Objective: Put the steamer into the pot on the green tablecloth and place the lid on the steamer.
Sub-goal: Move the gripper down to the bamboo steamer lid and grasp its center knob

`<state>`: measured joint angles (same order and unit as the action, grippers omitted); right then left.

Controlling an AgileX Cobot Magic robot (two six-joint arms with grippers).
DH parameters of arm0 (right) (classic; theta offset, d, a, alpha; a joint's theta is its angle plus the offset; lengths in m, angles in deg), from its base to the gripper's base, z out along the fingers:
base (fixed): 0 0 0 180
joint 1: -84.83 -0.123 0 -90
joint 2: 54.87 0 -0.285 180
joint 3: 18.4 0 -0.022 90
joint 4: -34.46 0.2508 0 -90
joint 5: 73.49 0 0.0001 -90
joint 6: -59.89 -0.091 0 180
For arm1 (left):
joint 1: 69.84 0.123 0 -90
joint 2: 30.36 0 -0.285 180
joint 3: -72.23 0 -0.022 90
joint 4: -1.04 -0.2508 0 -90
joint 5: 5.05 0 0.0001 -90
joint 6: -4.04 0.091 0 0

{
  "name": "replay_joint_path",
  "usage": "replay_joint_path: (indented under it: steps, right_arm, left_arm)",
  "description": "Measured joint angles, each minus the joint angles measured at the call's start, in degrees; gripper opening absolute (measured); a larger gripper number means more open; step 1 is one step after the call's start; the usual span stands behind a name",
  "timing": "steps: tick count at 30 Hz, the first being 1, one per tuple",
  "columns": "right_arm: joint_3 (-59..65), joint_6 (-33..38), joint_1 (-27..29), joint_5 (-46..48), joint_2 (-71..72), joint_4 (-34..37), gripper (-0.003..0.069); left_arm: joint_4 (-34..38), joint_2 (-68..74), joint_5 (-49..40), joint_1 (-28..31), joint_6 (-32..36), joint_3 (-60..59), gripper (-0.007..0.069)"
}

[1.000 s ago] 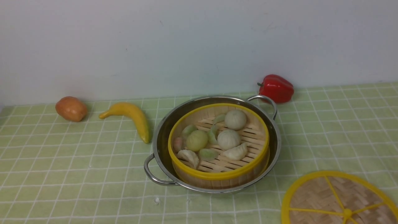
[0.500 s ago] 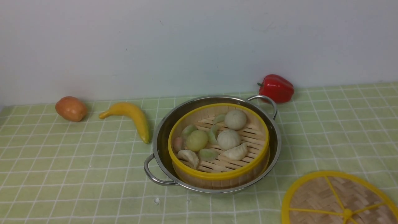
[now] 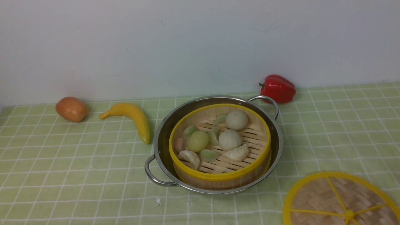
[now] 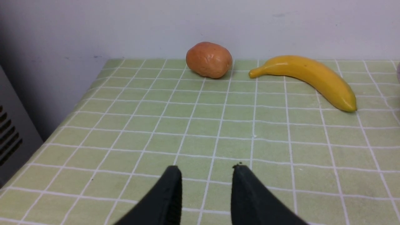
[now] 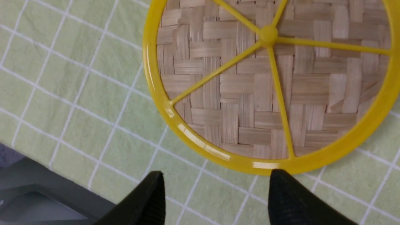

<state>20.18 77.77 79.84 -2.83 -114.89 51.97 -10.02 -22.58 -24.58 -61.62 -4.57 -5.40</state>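
- The right pincer (image 5: 217,175) is spread, and nothing is between its tips. The left pincer (image 4: 207,168) is also apart, with only cloth seen behind its gap.
- Below the right pincer is the lid (image 5: 237,103), flat on the green tablecloth (image 3: 93,187). I cannot tell if its rim and the fingers touch.
- Farther from the right pincer, forward and to the robot's left of the lid, the steamer (image 3: 218,177) sits inside the pot (image 3: 162,140), its top uncovered.
- In the front view, lid, steamer and pot have not moved over the last second. So I judge the first part is done, and the lid is what remains.
- The next move, I think, is for the right pincer to take the lid by its rim or its centre knob, lift it level, and carry it over the steamer.
- Between lid and pot there is a strip of bare cloth, but the pot's loop handle (image 3: 272,100) stands out near the red pepper (image 3: 277,89); a low path could catch the pot's rim.
- Ahead of the left pincer is much bare cloth, then the banana (image 4: 306,68) and the brown potato-like thing (image 4: 209,59) near the wall. The cloth's side edge also shows there.
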Motion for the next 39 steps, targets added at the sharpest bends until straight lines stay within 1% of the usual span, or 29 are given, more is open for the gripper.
replay_joint_path:
  steps: [7,10,11,12,14,18,19,21,25,32,39]
  right_arm:
    - [-8.7,0.4,-0.4,-0.1,-12.2,-0.1,0.0437]
    - [-12.8,3.6,-4.6,-0.2,-18.2,-3.5,0.0428]
    - [-13.0,3.8,-4.9,-0.2,-18.9,-3.7,0.0427]
    - [-14.1,4.0,-7.6,-0.2,-21.6,-5.1,0.0417]
    - [-14.8,2.3,-10.2,-0.3,-25.1,-6.9,0.0396]
    - [-15.0,-0.7,-12.3,-0.6,-30.1,-10.7,0.0353]
    - [-15.0,-1.0,-12.4,-0.7,-30.3,-10.8,0.0350]
    - [-15.0,-1.8,-12.7,-2.9,-33.2,-12.0,0.0321]
    - [-15.0,-2.0,-12.7,-5.8,-34.6,-12.6,0.0302]
    - [-15.0,-2.2,-12.7,-8.4,-35.2,-13.0,0.0297]
    - [-15.1,-2.6,-12.7,-8.7,-40.2,-13.2,0.0297]
  left_arm:
    - [0.0,0.0,0.0,0.0,0.0,0.0,0.0231]
    - [0.0,0.0,0.0,0.0,0.0,0.0,0.0232]
    - [0.0,0.0,0.0,0.0,0.0,0.0,0.0232]
    - [0.0,0.0,0.0,0.0,0.0,0.0,0.0234]
    - [0.0,0.0,0.0,0.0,0.0,0.0,0.0241]
    - [0.0,0.0,0.0,0.0,0.0,0.0,0.0243]
    - [0.0,0.0,0.0,0.0,0.0,0.0,0.0243]
    - [0.0,0.0,0.0,0.0,0.0,0.0,0.0243]
    - [0.0,0.0,0.0,0.0,0.0,0.0,0.0243]
    - [0.0,0.0,0.0,0.0,0.0,0.0,0.0243]
    - [0.0,0.0,0.0,0.0,0.0,0.0,0.0243]
